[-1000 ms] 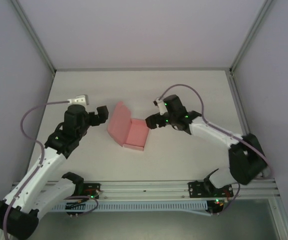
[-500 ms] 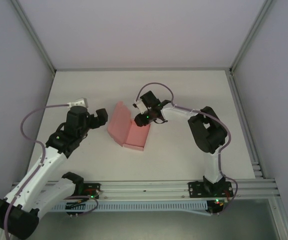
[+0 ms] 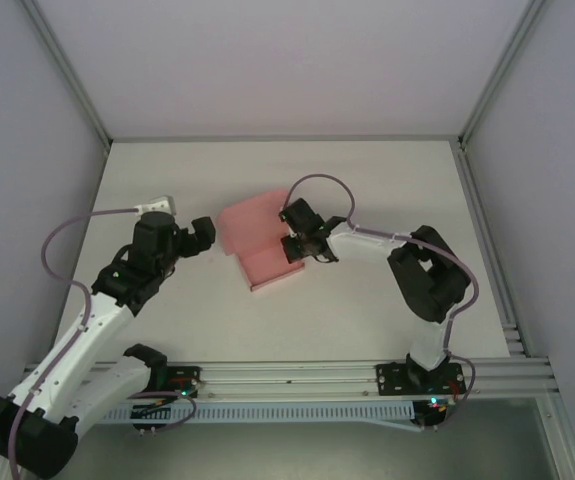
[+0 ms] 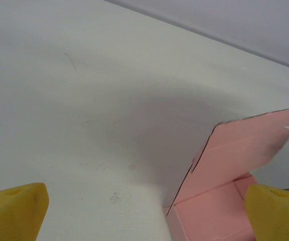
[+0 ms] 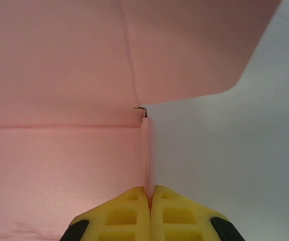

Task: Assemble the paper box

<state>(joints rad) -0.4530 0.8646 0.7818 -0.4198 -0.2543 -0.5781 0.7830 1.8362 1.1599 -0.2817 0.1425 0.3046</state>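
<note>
At the left of the white table (image 3: pixel 157 175), the left gripper (image 3: pixel 200 232) hangs just beside the paper box (image 3: pixel 267 262) and points to the right, toward it. In the top view a narrow strip of table lies between them. In the left wrist view its two yellow fingertips (image 4: pixel 14 208) stand far apart at the two lower corners, so the jaws are wide open and hold nothing. The raised pink lid (image 4: pixel 239 148) is in front of them, toward the right side. The paper box sits near the middle of the table, between the two grippers. It is open: the shallow tray lies flat with its open side up, and the lid (image 3: pixel 250 218) rises from the far edge of the tray and leans to the far left. The long axis of the tray seems to run about left to right, with the right end a little farther away. At the right end of the tray, the right gripper (image 3: pixel 298 247) reaches in from the right. In the right wrist view its yellow pads (image 5: pixel 129 216) are pressed together on the thin upright side wall of the tray, so these jaws are closed and grip the box.
</note>
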